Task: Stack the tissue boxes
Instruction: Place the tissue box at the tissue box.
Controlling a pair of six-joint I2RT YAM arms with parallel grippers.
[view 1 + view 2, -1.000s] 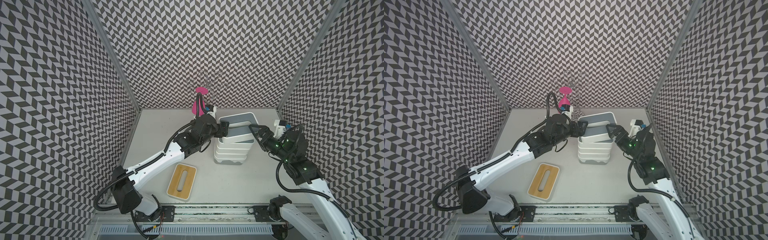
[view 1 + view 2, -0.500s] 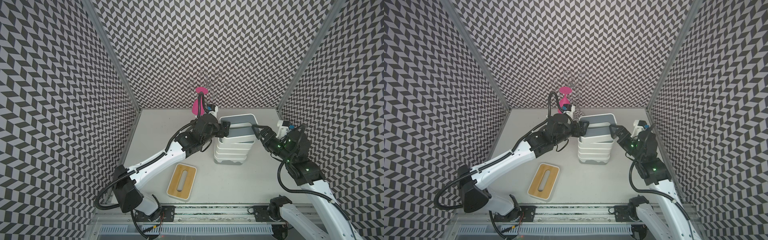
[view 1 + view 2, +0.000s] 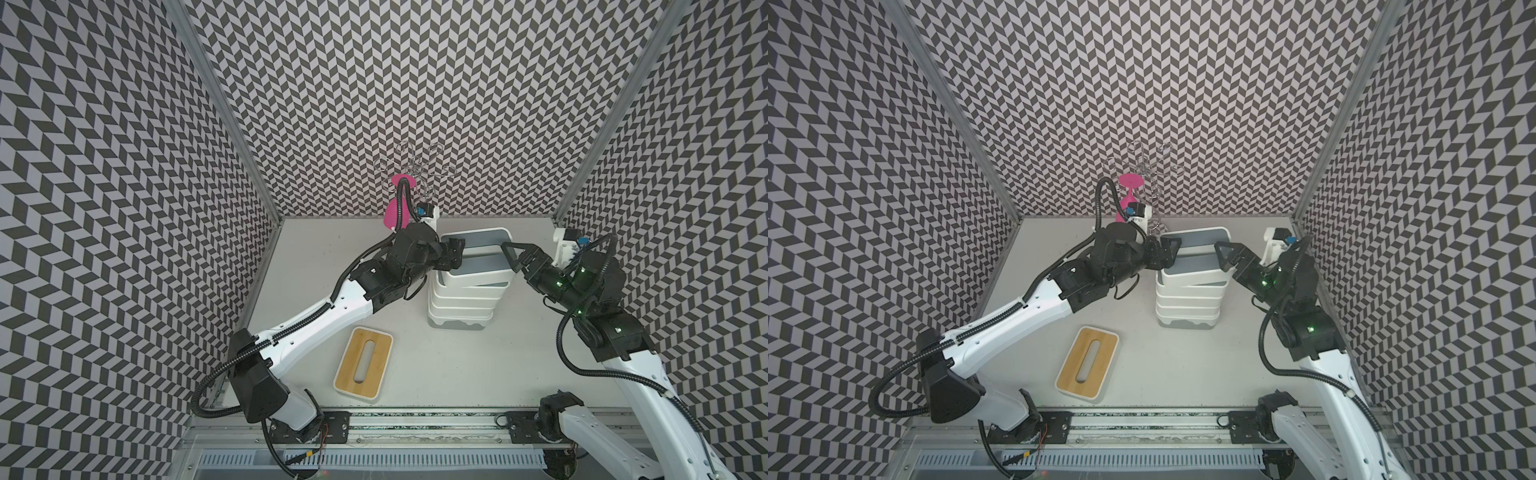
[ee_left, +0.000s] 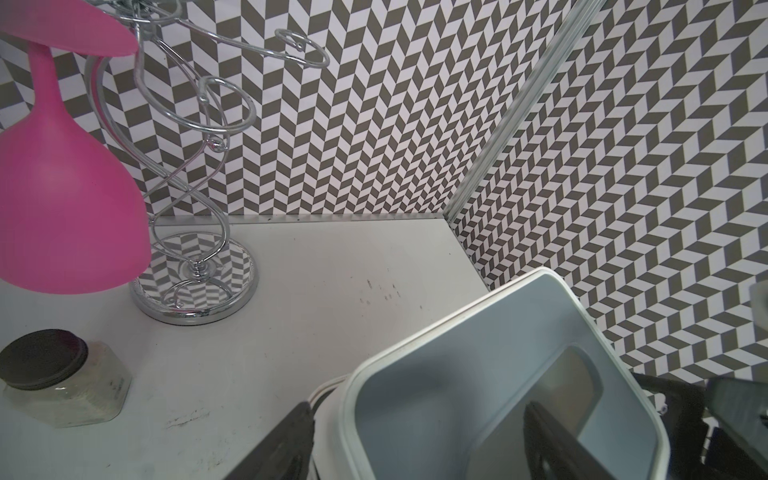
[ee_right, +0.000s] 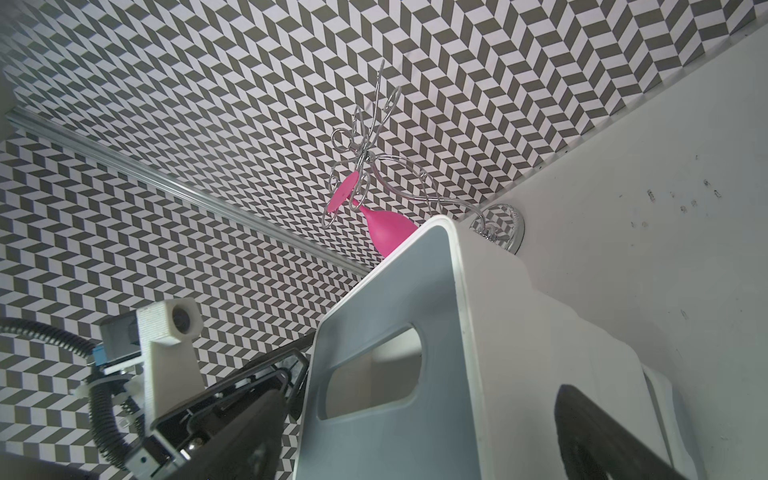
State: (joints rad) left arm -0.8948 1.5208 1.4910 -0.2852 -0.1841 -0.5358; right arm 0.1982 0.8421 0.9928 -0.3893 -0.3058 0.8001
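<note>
Tissue boxes are nearly all in one pile, by my reading. The left gripper (image 3: pixel 456 254) has its jaws apart, astride one end rim of the topmost one, a white plastic tissue box with a grey slotted lid (image 3: pixel 482 266). In the left wrist view one finger (image 4: pixel 286 444) is outside the wall and the other over the lid, so nothing is clamped. The right gripper (image 3: pixel 510 257) gapes wide at the opposite end, likewise holding nothing. That top box lies tilted and skewed on the white stack (image 3: pixel 461 303), not yet seated; the layers below are hard to count. Toward the front of the grey table (image 3: pixel 457 374), well apart from the stack, a white box with a bamboo-tan slotted lid (image 3: pixel 380 357) lies alone. Left to do, I judge: square the top box, then add that last one.
</note>
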